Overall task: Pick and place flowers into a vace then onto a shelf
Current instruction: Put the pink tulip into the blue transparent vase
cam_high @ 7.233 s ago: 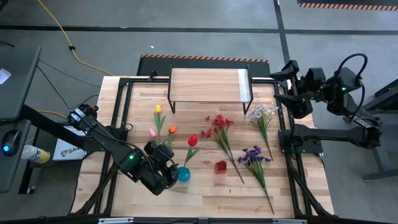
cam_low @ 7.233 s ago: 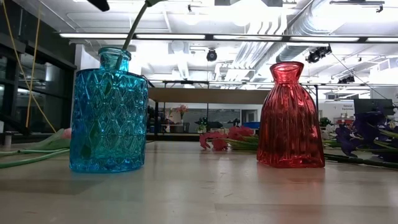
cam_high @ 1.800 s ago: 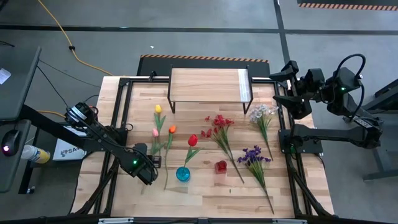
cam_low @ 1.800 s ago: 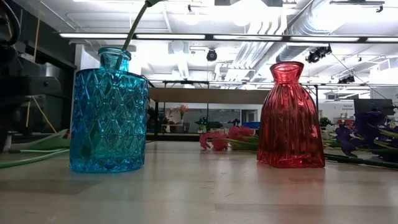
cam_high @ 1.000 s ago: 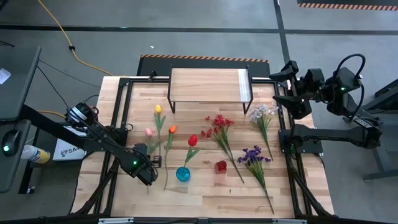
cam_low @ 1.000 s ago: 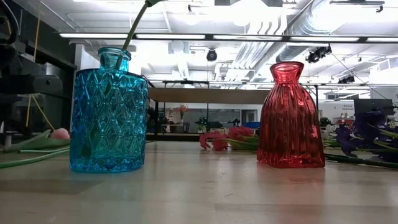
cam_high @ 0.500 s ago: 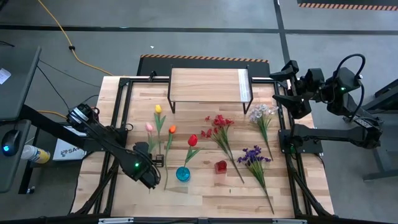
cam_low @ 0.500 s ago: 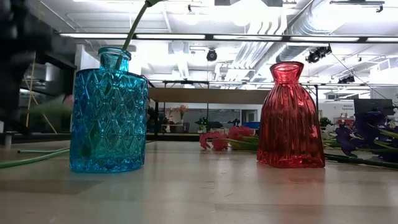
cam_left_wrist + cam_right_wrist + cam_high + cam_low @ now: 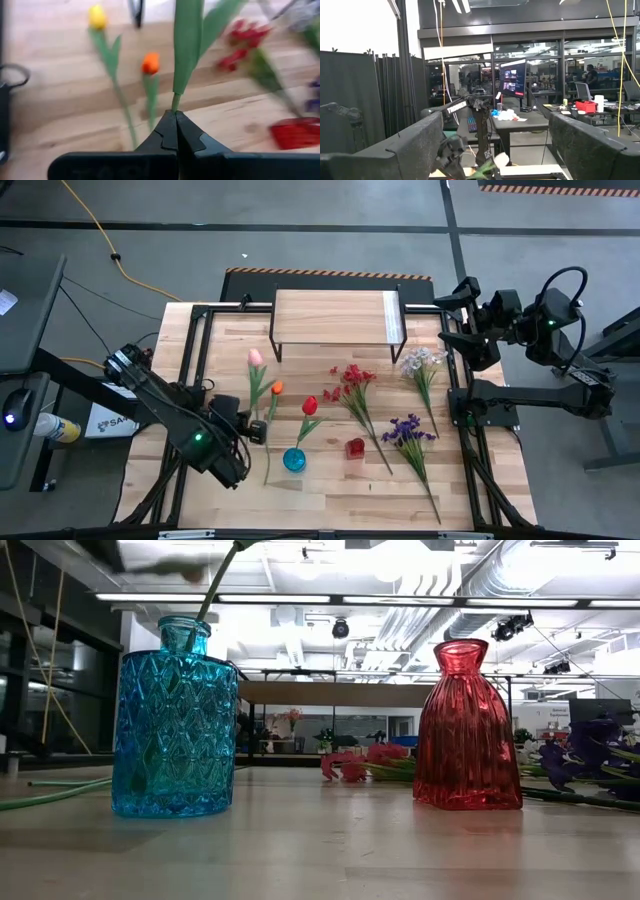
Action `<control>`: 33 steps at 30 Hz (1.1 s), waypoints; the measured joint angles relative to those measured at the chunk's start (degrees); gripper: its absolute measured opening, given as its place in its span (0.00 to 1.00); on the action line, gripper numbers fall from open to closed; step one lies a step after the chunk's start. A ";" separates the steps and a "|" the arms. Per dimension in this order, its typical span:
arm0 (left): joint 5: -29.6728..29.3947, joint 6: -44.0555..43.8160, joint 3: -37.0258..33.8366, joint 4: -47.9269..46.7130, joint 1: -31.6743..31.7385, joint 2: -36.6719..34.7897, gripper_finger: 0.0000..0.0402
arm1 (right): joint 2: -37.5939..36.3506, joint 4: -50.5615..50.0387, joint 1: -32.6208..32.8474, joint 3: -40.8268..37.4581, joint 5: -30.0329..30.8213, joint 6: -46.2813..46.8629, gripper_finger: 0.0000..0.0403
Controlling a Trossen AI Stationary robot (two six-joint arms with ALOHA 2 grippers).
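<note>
Left gripper (image 9: pixel 256 430), lower left over the table (image 9: pixel 330 490), pinches the pink tulip (image 9: pixel 254 358) stem in its jaws. Right gripper (image 9: pixel 447 318) waits spread at the table's upper-right edge.

Bright, even overhead light; the left wrist view is motion-blurred, and ceiling strip lights (image 9: pixel 330 597) glare.
</note>
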 joint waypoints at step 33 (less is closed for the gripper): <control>-23.96 30.47 7.96 0.14 -7.13 -5.54 0.05 | 0.00 0.02 0.02 0.00 0.07 0.46 0.88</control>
